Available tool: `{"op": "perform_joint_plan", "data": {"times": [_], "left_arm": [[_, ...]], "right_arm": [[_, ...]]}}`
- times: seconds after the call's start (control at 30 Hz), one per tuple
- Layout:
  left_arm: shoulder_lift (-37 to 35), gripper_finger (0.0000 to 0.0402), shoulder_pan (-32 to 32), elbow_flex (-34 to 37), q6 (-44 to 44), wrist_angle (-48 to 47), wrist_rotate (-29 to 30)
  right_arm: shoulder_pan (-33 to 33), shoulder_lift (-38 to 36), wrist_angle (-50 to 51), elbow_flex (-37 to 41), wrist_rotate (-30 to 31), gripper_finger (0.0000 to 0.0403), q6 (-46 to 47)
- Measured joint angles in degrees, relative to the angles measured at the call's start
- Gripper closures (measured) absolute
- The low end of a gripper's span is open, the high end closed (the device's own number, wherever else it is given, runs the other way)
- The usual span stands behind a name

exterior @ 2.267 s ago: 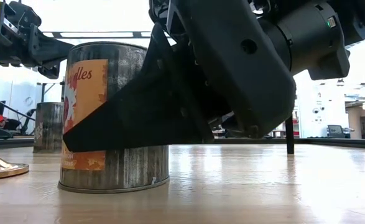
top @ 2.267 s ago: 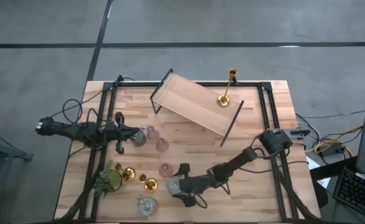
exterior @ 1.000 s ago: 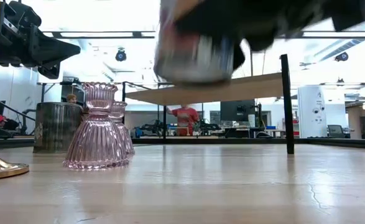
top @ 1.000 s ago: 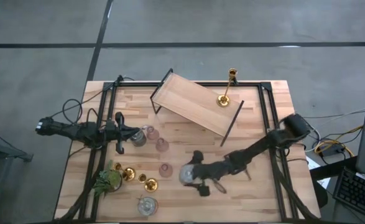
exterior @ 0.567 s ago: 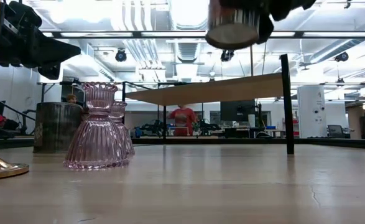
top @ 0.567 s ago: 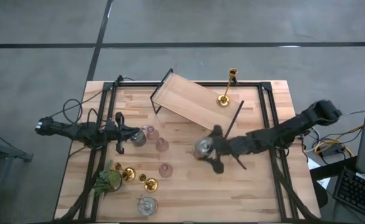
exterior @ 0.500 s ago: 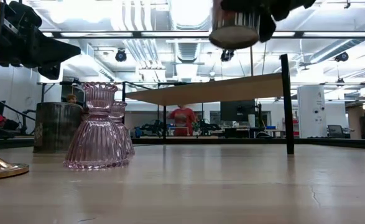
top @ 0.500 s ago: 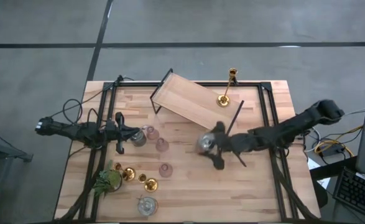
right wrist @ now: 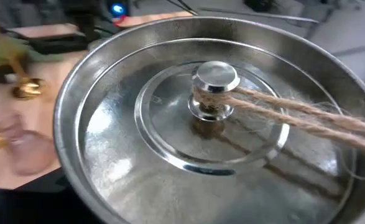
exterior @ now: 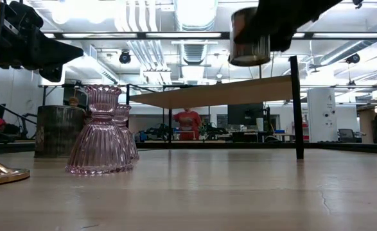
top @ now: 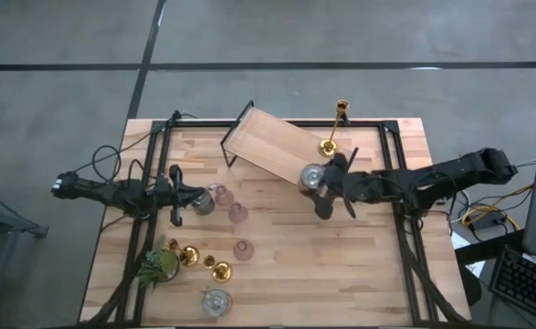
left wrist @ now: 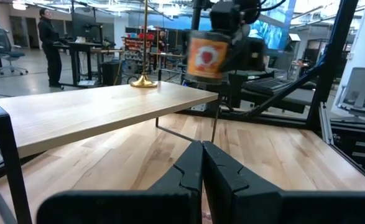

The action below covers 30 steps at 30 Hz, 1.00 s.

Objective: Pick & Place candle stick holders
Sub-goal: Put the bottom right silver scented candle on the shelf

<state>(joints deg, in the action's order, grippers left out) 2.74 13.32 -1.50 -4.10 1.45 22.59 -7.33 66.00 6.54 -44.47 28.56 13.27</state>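
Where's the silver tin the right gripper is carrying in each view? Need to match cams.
High view: silver tin in the right gripper, over the raised wooden shelf's near end.
Low view: tin aloft, above the shelf edge.
Left wrist view: tin with an orange label, above the shelf.
Right wrist view: fills the picture; lid knob with twine.
Shared landmark: the wooden shelf.

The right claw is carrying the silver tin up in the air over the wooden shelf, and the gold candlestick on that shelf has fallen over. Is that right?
Not quite. The gold candlestick on the wooden shelf is standing upright, not fallen over; the left wrist view shows it up on its round base. The rest is right: the right claw holds the silver tin in the air by the shelf's edge.
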Motion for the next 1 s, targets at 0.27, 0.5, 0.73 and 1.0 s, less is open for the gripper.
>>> {"op": "perform_joint_plan", "data": {"times": [0.27, 0.5, 0.73, 1.0], "left_arm": [[0.0, 0.039, 0.0, 0.0, 0.0, 0.0, 0.0], [0.0, 0.039, 0.0, 0.0, 0.0, 0.0, 0.0], [0.0, 0.039, 0.0, 0.0, 0.0, 0.0, 0.0], [0.0, 0.039, 0.0, 0.0, 0.0, 0.0, 0.0]], "right_arm": [[6.4, 0.3, 1.5, 1.0, 0.1, 0.0051, 0.4], [9.0, 0.2, 4.0, 2.6, 0.2, 0.0046, 2.2], [9.2, 0.0, 3.8, 3.8, 1.7, 0.0046, 3.5], [9.2, -0.2, 4.9, 3.8, 3.0, 0.0043, 3.7]]}}
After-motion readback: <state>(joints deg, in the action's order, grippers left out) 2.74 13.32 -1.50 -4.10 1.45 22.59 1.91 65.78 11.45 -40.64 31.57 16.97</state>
